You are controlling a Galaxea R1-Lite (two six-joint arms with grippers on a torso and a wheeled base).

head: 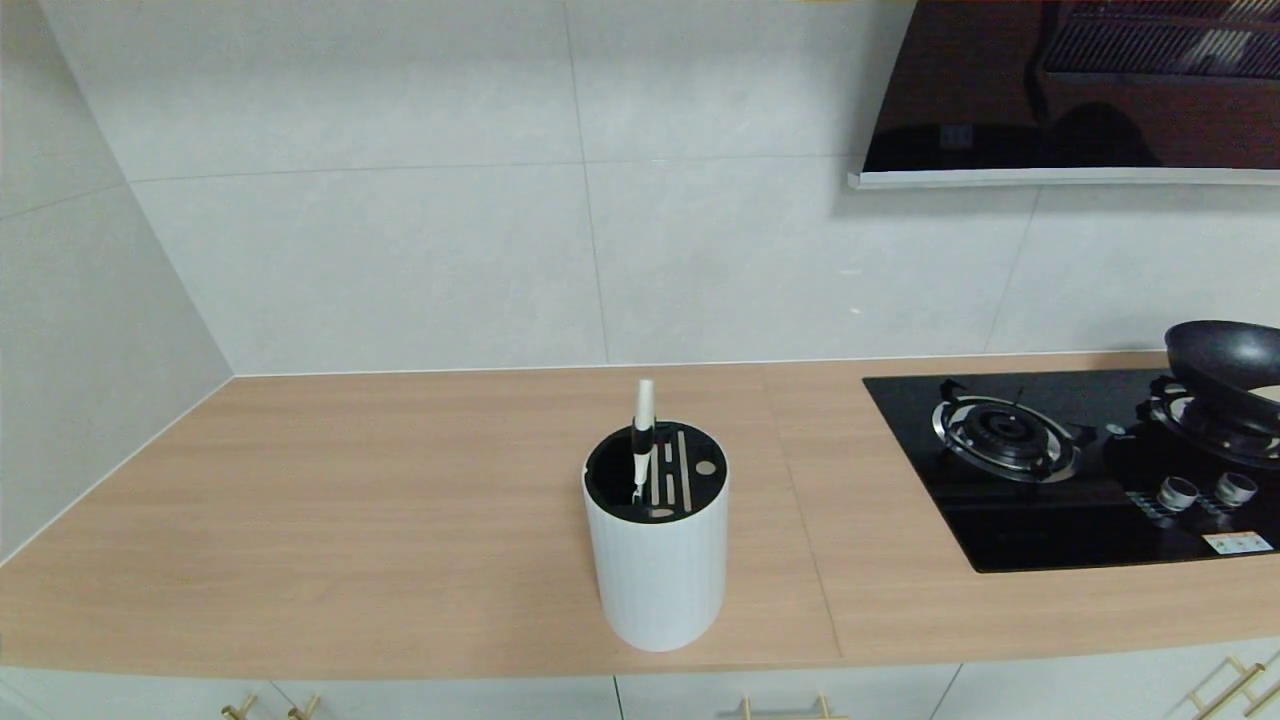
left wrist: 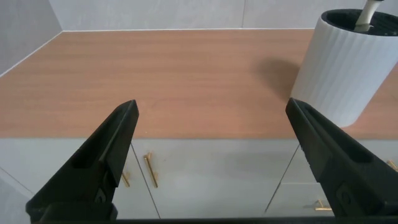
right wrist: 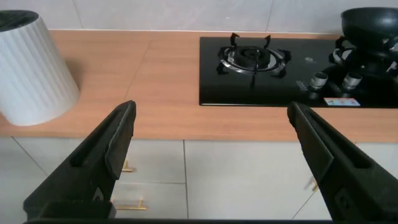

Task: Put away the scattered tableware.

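Left gripper [left wrist: 211, 165] jaws wide apart, out past the front edge of the worktop [left wrist: 186, 81], right gripper [right wrist: 211, 165] jaws wide apart too, white holder [head: 657, 560] near the front edge, white-handled utensil [head: 643, 425] standing in it, black stove [head: 1060, 470] and pan [head: 1225, 360] at the right end

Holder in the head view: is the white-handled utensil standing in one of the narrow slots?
Yes, the utensil stands upright in one of the narrow slots of the holder.
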